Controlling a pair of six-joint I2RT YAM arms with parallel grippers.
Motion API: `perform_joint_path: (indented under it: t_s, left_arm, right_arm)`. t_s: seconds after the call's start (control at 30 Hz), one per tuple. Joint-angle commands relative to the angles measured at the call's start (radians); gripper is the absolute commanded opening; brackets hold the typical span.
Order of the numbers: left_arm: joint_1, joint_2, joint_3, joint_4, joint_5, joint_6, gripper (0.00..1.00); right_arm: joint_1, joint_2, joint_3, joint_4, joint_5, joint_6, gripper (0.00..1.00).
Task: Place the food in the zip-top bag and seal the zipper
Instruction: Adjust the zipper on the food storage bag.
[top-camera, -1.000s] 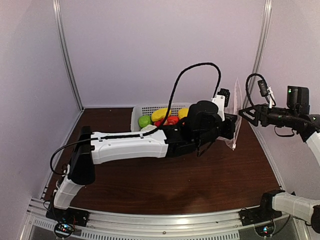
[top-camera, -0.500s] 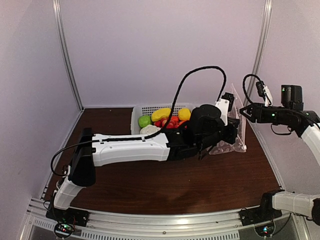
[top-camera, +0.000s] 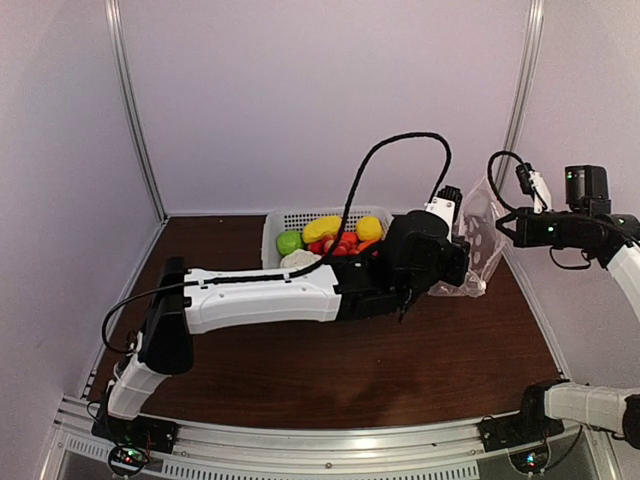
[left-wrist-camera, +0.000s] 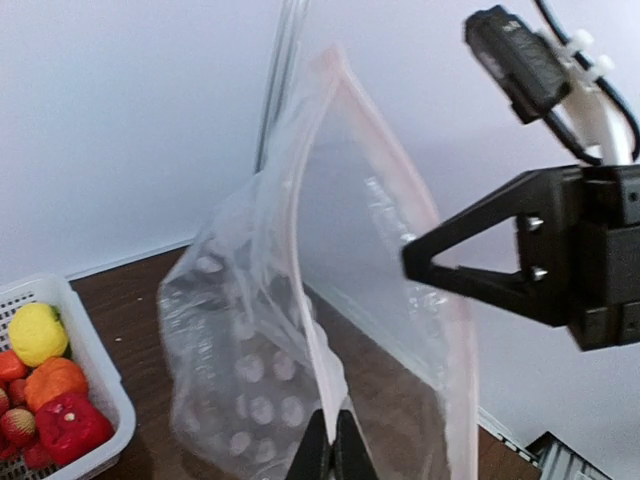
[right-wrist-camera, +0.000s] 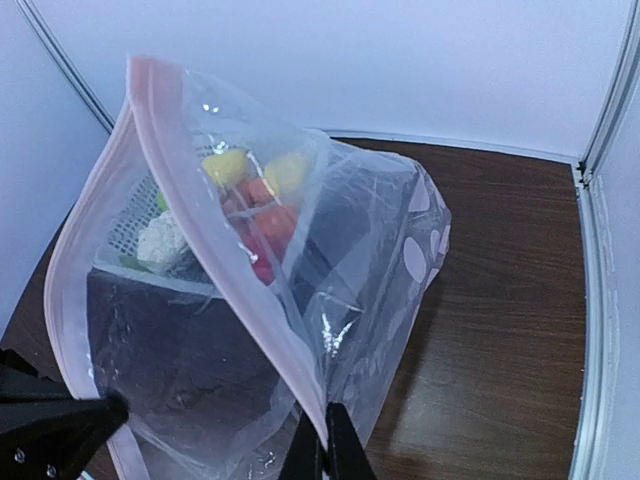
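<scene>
**A:** The left gripper (left-wrist-camera: 332, 452) was pinched tight on one lip of the clear, crinkly, white-dotted plastic zip-top bag (left-wrist-camera: 240, 340). Its two fingers met on the pale pink zipper (left-wrist-camera: 296, 215) strip.

**B:** And the right gripper (right-wrist-camera: 325, 440)?

**A:** Closed as well, clamped on the opposite lip. Between them the bag hung upright with its mouth parted, at about three o'clock on the dark brown wooden table (top-camera: 330, 370) in the overhead view. I couldn't tell whether its bottom touched the wood.

**B:** Where was the small, bright plastic toy food (top-camera: 335, 235)?

**A:** None was in the bag. The pieces visible through the film lay behind it, in the white mesh plastic basket (top-camera: 285, 218) at about twelve o'clock on the table, toward the bag's nine o'clock.

**B:** So which step was in hand?

**A:** Opening the bag, I'd judge. Loading hadn't begun, and sealing was far off.

**B:** What did the next move call for?

**A:** One arm probably had to let go to fetch a piece while the mouth stayed agape. The film looked floppy, so it might have collapsed once released.
</scene>
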Motion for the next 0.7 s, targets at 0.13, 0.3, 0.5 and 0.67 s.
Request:
perform_joint_path:
  t_s: [0.13,0.3,0.5,0.67]
  left_arm:
    - [0.045,-0.089,-0.083,-0.052,-0.296,0.000,0.00]
    - [0.046,-0.091,-0.079,-0.053,-0.324,0.014,0.00]
    - [0.045,-0.147,-0.155,0.096,-0.155,0.151,0.00]
    - [0.045,-0.296,-0.177,0.042,-0.104,0.263,0.00]
  right_arm:
    - [-0.058,-0.022,0.057,-0.156,0.234,-0.100,0.00]
    - [-0.084,-0.025,0.094,-0.172,0.163,-0.097,0.00]
    - [-0.084,-0.046,0.138,-0.224,-0.301,-0.219,0.33]
    - [-0.084,-0.021,0.249,-0.298,-0.329,-0.271,0.52]
